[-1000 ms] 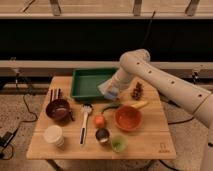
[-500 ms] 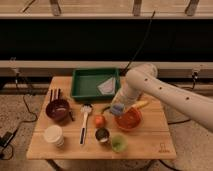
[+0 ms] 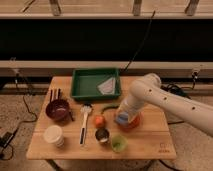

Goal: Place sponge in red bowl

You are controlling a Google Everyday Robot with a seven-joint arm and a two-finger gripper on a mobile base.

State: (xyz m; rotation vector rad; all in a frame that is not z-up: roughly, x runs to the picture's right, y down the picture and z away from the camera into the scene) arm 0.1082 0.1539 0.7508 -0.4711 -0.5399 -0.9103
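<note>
A pale wooden table (image 3: 150, 145) is standing before a dark wall with metal rails. Over its right half the white arm's gripper (image 3: 122, 118) is letting go of the small grey-blue rectangular sponge (image 3: 121, 119) directly above the wide orange-red bowl (image 3: 134, 122), which the arm is largely hiding. Doing this well probably means opening until the sponge is sitting free within the rim, and lifting straight up so the nearby orange fruit (image 3: 99, 120) and metal cup (image 3: 102, 135) are not getting knocked.
</note>
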